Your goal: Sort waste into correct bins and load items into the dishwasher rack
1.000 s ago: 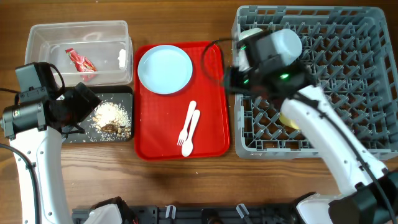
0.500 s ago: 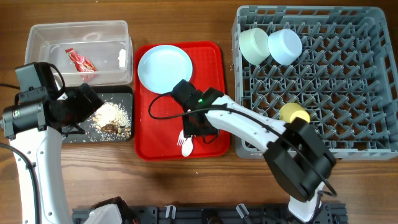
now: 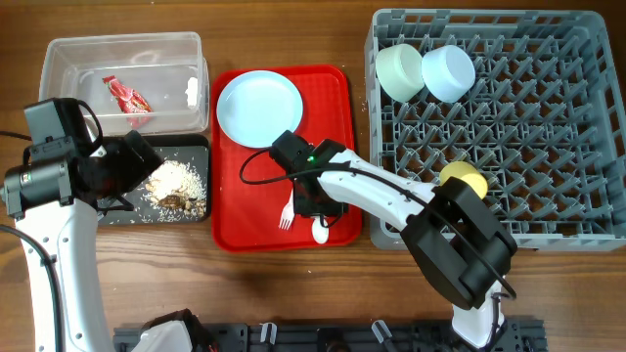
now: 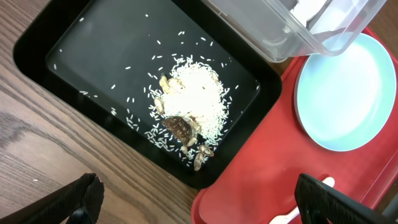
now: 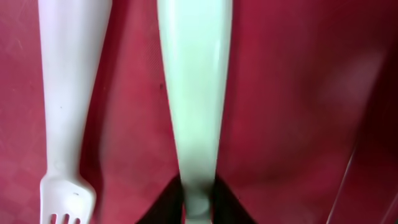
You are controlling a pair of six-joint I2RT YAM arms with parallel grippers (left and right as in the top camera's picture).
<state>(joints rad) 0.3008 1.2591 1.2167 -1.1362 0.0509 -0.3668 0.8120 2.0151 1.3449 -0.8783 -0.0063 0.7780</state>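
- Right gripper point(image 5: 198, 202): jaws pinch the white plastic spoon point(image 5: 194, 93) on the flat red serving tray point(image 5: 286, 93).
- Left gripper point(image 4: 199, 202): jaws spread wide above the shallow black rectangular tray point(image 4: 81, 56).

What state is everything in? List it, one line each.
Left gripper: open, empty.
Right gripper: shut on the spoon.
Spoon: flat on the red tray.
Fork: flat on the red tray.
Plate: empty, on the red tray.
Mint bowl and blue bowl: in the rack.
Yellow cup: on its side in the rack.
Wrapper: crumpled, in the clear tub.
Food scraps: heaped in the black tray.
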